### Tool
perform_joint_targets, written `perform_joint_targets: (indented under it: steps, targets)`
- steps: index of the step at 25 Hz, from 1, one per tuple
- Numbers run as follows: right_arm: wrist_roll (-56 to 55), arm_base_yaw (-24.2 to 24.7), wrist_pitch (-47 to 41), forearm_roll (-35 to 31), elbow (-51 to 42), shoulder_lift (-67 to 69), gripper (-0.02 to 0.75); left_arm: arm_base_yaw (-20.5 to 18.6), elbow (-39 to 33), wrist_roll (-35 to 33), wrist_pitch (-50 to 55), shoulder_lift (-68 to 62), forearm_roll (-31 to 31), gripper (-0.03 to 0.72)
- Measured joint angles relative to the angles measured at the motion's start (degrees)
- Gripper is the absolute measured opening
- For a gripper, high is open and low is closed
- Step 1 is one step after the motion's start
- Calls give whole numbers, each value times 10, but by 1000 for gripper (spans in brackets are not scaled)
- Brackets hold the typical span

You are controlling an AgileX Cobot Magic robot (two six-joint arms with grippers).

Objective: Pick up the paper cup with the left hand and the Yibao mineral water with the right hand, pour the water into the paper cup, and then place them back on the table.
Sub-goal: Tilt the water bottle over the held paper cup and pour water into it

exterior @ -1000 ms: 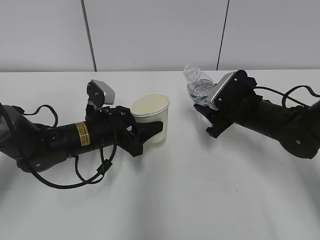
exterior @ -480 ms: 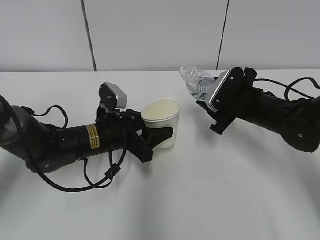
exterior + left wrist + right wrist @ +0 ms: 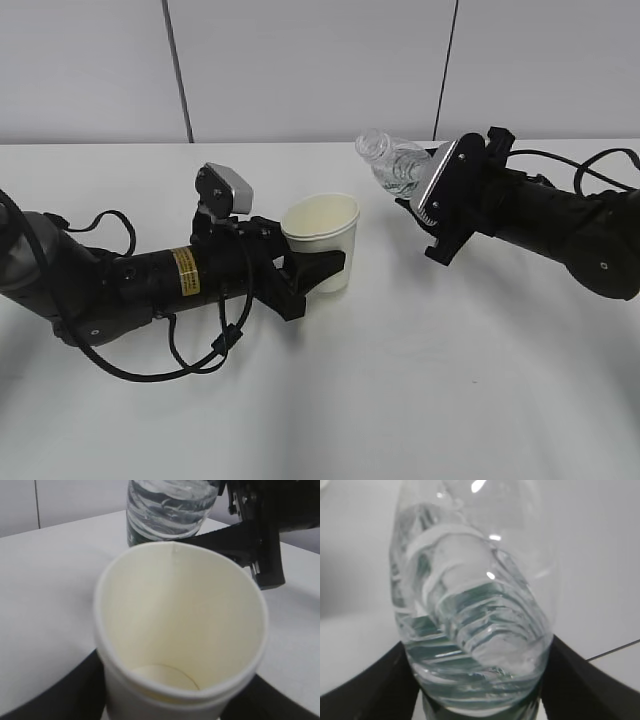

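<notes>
My left gripper is shut on the white paper cup and holds it upright above the table. In the left wrist view the cup fills the frame and its cream inside looks dry. My right gripper is shut on the Yibao mineral water bottle, which tilts to the left with its capless neck up and to the right of the cup's rim. In the right wrist view the clear bottle sits between the black fingers. The bottle also shows behind the cup in the left wrist view.
A grey panelled wall with dark seams stands behind the table's far edge. The left arm's black cables loop down onto the tabletop.
My left gripper has carried the cup to the right, toward the bottle. My right gripper has lifted the bottle slightly and tipped it further to the left.
</notes>
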State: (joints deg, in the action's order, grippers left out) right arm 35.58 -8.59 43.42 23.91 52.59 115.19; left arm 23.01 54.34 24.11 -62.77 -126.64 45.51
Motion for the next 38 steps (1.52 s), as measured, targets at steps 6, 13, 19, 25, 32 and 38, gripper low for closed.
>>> perform_joint_targets:
  steps: [6,13,19,25,32,38]
  targets:
    - [15,0,-2,6,0,0,489,0,0,0,0,0,-2,427]
    - [40,0,-5,7,0,0,489,0,0,0,0,0,-2,451]
    - [71,-12,-5,8,0,0,489,0,7,0,2,0,2,454]
    - [104,-19,-5,1,0,0,489,0,10,0,6,0,11,454]
    - [139,-20,-5,-9,0,0,489,0,10,0,7,0,13,454]
    - [181,-20,-6,-27,0,-11,489,0,10,0,8,0,13,454]
